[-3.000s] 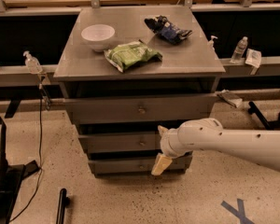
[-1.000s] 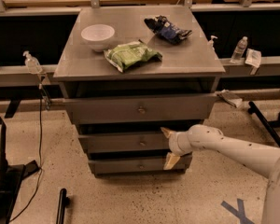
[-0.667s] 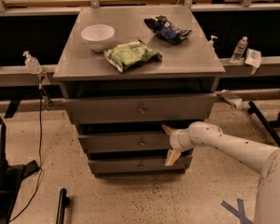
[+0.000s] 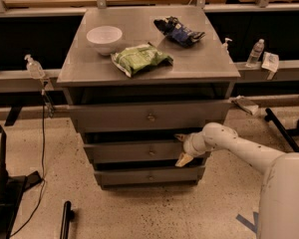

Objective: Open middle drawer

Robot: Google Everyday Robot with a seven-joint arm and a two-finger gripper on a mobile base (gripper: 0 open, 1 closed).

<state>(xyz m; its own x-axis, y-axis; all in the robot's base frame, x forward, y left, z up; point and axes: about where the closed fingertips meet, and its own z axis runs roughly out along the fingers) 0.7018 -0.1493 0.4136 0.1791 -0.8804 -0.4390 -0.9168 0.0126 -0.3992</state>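
The gripper is hovering at the middle drawer front, right of its knob, jaws spread wide apart

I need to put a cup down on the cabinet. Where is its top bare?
The front right corner of the cabinet top, right of the green bag and in front of the dark bag, is bare; so is the front left strip before the bowl. The middle is crowded. The gripper is down at the right end of the middle drawer.
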